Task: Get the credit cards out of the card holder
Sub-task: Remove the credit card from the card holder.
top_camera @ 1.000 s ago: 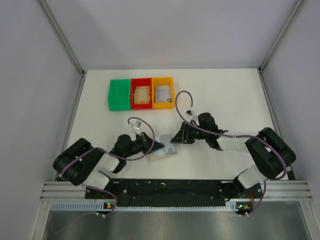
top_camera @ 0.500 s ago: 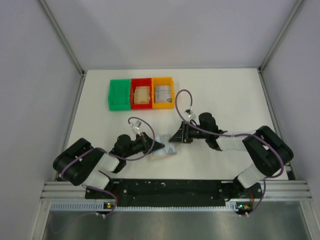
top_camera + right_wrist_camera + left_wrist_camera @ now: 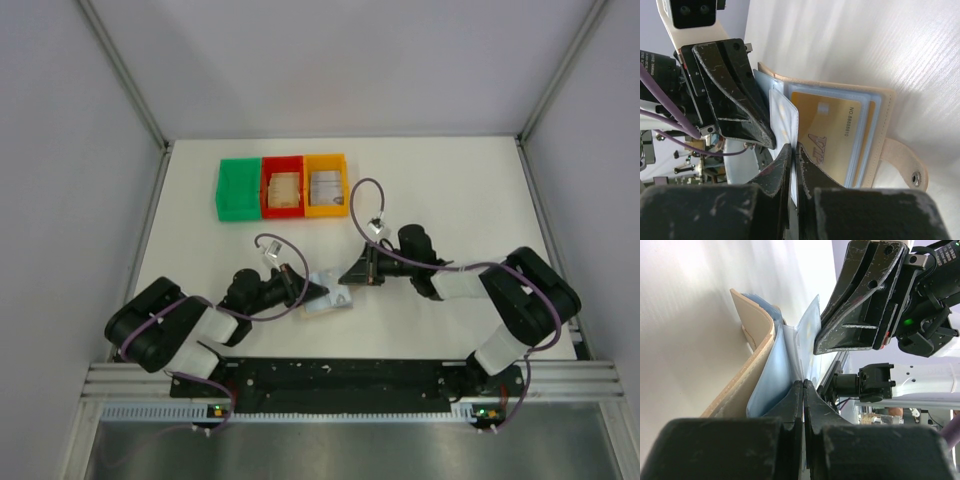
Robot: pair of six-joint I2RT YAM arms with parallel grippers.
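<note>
Tan card holder (image 3: pixel 333 298): it is laid open in the middle of the table (image 3: pixel 450 180), between the two claws.
Left side: the left gripper (image 3: pixel 803 385) is pressed together on a blue-grey inner leaf of the card holder.
Right side: the right gripper (image 3: pixel 792 148) is pressed together on a pale sheet (image 3: pixel 784 117) that stands up out of the holder.
Gold card (image 3: pixel 832 131): it is seen tucked in a clear pocket, not yet taken out.
Bins: some credit cards (image 3: pixel 284 187) are seen in the red bin (image 3: pixel 283 213) and the orange bin (image 3: pixel 326 211).
Doing it well: the holder should be held firm by the left gripper while the pale sheet is pulled slowly, straight along its pocket, so nothing is bent.
Hard to see: it cannot be told whether the pale sheet is a card or only a clear pocket. The pinched spot is hidden by the fingertips. The cards left inside cannot be counted.
</note>
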